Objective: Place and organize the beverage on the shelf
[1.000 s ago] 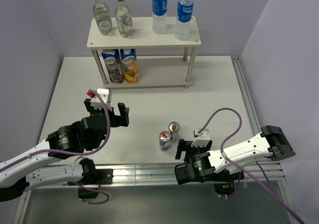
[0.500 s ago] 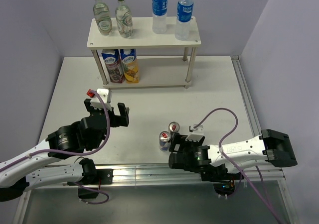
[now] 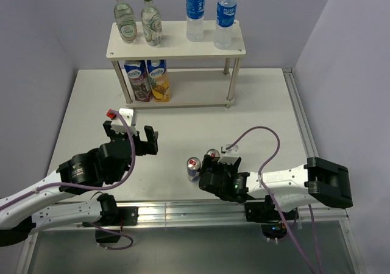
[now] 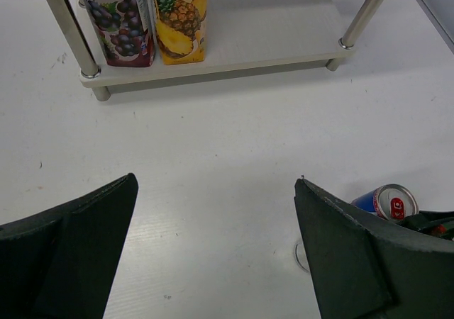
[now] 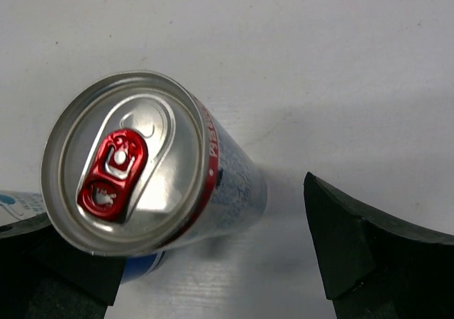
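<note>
- Now your right tool [image 5: 188, 220] stands wide, straddling a can [image 5: 142, 170]. The can is upright on the table [image 5: 340, 64], close against one finger with a clear gap to the other, so it is not clamped.
- You have a second can [image 3: 193, 167] just outside that tool, on the side of the nearer finger, also upright.
- Your left tool [image 4: 215, 191] is spread wide over the table, well apart from both cans.
- The shelf [image 3: 177, 40] stands at the far end of the table, well apart from both tools.
- Its top board carries two glass bottles [image 3: 125, 21] and two plastic bottles [image 3: 195, 18]. Its lower board carries two juice cartons [image 3: 139, 79] at the left end.
- Compared with a second ago, your right arm has swung left, from beside the cans to around one of them.
- The second can has shifted a little left, away from its neighbour.
- Your left arm and everything on the shelf sit where they did.
</note>
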